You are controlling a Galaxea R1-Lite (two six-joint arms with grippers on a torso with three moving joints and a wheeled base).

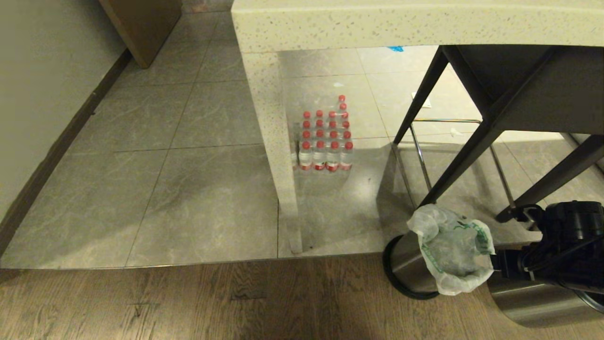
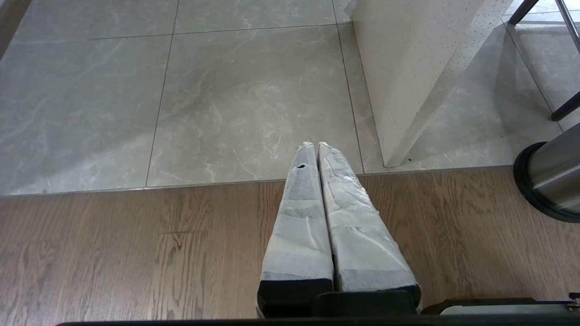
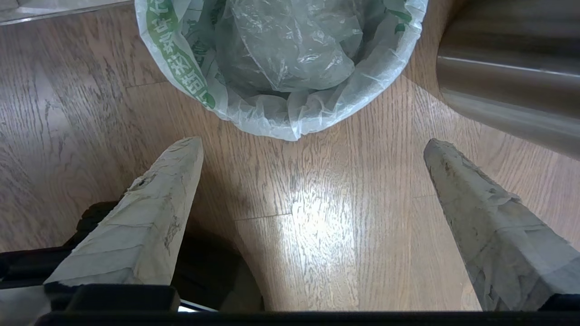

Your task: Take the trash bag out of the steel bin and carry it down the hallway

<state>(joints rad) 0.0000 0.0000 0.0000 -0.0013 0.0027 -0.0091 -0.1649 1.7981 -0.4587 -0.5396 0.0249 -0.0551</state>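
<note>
The steel bin [image 1: 409, 260] stands on the wood floor at the lower right of the head view, next to a stool leg. The trash bag [image 1: 452, 250] lines it, its crinkly white rim with green lettering folded over the top. My right gripper [image 3: 312, 145] hovers just short of the bag's rim [image 3: 281, 113]. It is open, and only floor shows between its wide-spread fingers. My right arm [image 1: 561, 250] reaches in from the right. My left gripper [image 2: 313, 146] is shut on nothing over the edge between wood and tile, and the bin's black base ring [image 2: 528, 190] lies off to its side.
A second, larger steel cylinder [image 1: 533, 302] sits close behind my right gripper. A speckled stone counter [image 1: 377, 23] with its leg [image 1: 278, 156], a pack of red-capped bottles [image 1: 325, 141] and a dark-legged stool [image 1: 453, 156] lie ahead. A wall runs along the left.
</note>
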